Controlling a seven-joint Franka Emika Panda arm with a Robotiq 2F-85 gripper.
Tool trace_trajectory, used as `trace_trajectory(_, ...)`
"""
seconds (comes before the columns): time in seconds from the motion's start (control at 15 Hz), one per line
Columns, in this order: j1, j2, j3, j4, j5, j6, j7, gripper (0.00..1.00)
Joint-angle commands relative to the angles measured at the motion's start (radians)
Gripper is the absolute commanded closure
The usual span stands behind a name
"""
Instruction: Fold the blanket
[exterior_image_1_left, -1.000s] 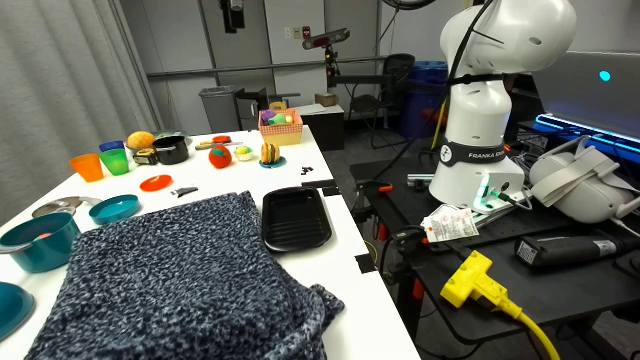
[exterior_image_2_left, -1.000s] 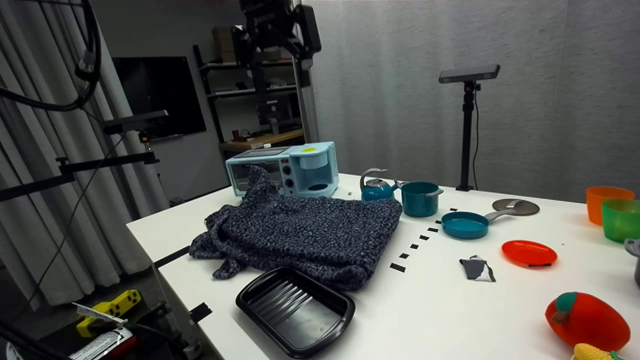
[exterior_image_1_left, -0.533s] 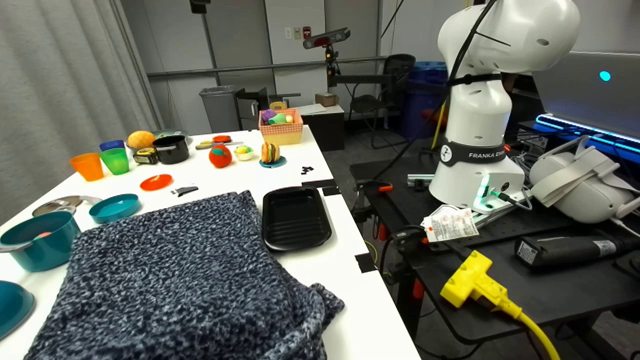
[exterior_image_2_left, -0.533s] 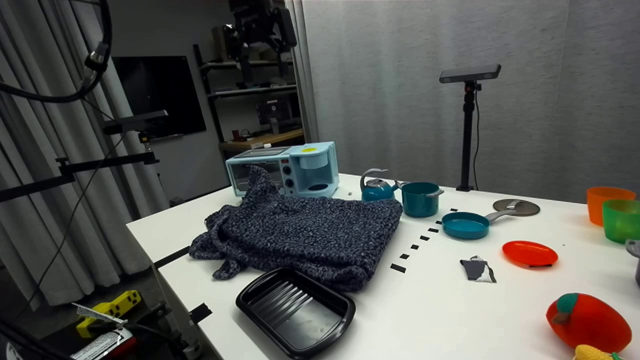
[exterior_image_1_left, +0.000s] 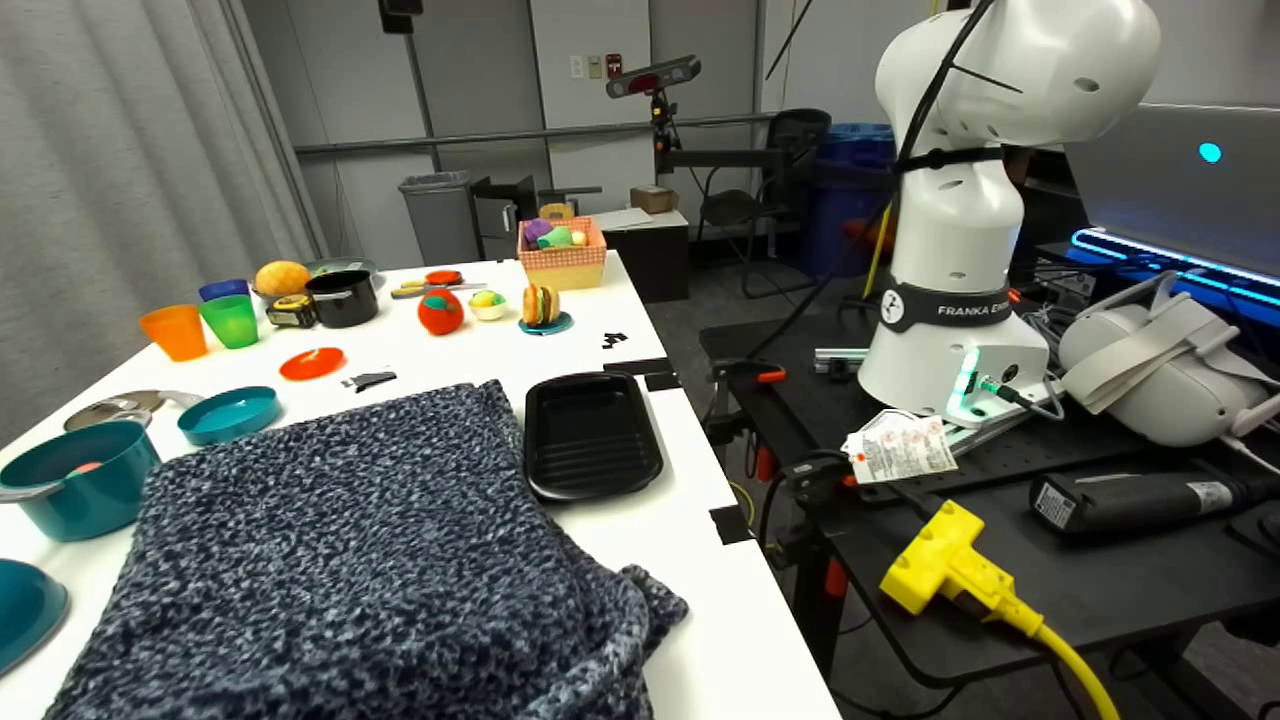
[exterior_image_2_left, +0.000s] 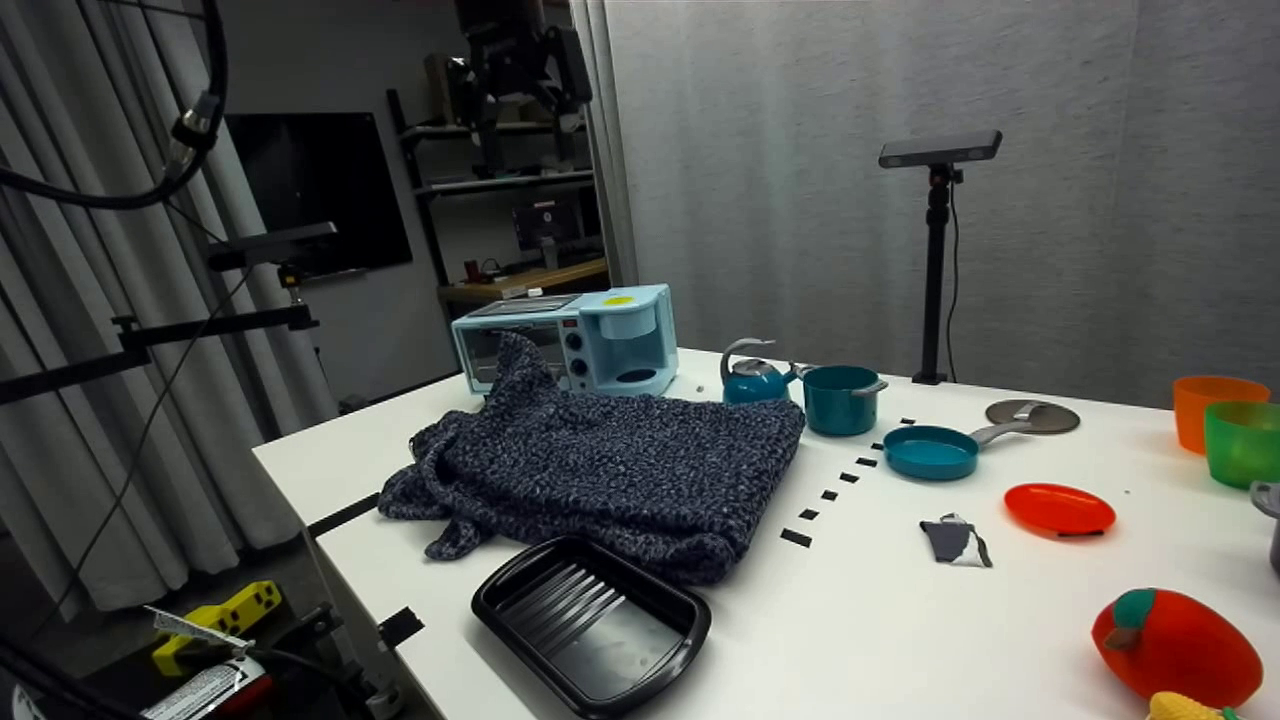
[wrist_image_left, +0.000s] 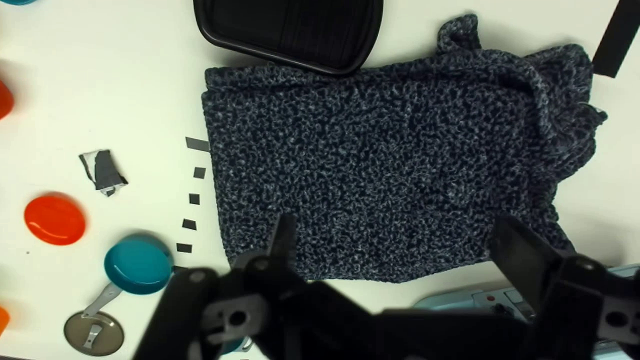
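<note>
Pincer (wrist_image_left: 394, 225) spread wide, two black fingers (wrist_image_left: 515, 245) well apart, nothing held between them; in an exterior view it hangs high above the white table (exterior_image_2_left: 850, 640).

Below, in the wrist view, lies the blanket (wrist_image_left: 365, 165), a large, dark, speckled knit, near one corner of the table. Its rumpled end points towards that corner, with loose flaps reaching towards the table edge that faces the robot's base (exterior_image_1_left: 940, 360). Its other end is square and straight, just beside a row of black tape marks (wrist_image_left: 194, 199). A black tray (exterior_image_2_left: 590, 615) sits along the robot-side edge; from above, its rim overlaps the blanket's side, though whether they touch is unclear. Farther from that edge, a pale blue toaster oven (exterior_image_2_left: 598, 345) stands just past the blanket.

The cloth looks thick, soft and limp, so it will likely sag and trail: light at a pinch, heavier as more lifts. Its fuzzy surface should grip well and resist damage, though loops could snag. Layers appear stacked, so a shallow pinch may catch only the top one. Probably the best hold is the square end's corner farthest from the tray, but a teal pot (exterior_image_2_left: 838, 412) stands just beside it. An upright peak at the rumpled end looks easier to bite.
</note>
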Motion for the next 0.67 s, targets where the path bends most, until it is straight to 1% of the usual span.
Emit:
trace_trajectory(0.0,0.037,0.021,0.016,-0.061,0.073,0.044,-0.040,0.00)
trace_trajectory(0.27,0.067,0.088,0.043,-0.137,0.131,0.097,-0.070,0.00)
trace_trajectory(0.4,0.077,0.133,0.055,-0.154,0.158,0.119,-0.089,0.00)
trace_trajectory(0.53,0.080,0.173,0.062,-0.149,0.179,0.099,-0.135,0.00)
trace_trajectory(0.6,0.070,0.146,0.068,-0.156,0.144,0.101,-0.078,0.00)
